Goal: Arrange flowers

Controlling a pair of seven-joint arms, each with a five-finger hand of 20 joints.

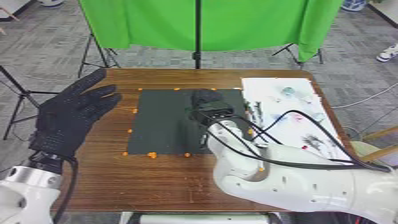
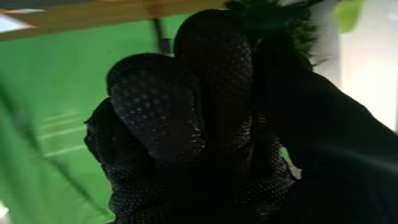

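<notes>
Right hand (image 1: pixel 209 99) is over the dark mat (image 1: pixel 162 127), fingers curled, seemingly pinching the green sprig (image 2: pixel 305 37) against the thumb, so keep grip light, angle steady, and avoid crushing leaves; left hand (image 1: pixel 75 104) has fingers extended, empty.

One brown wooden table (image 1: pixel 142 185) bears one dark rectangular mat (image 1: pixel 160 125) and, to its right, one white sheet with flowers and sprigs lying on it; more than five small orange spots (image 1: pixel 152 155) lie around the mat. Two black fabric-gloved hands show, one left (image 1: pixel 67 112), one right (image 1: pixel 211 102). One green cloth backdrop (image 1: pixel 147 27) hangs on the far side; the sprigs of green foliage (image 2: pixel 306 40) cannot be counted.
</notes>
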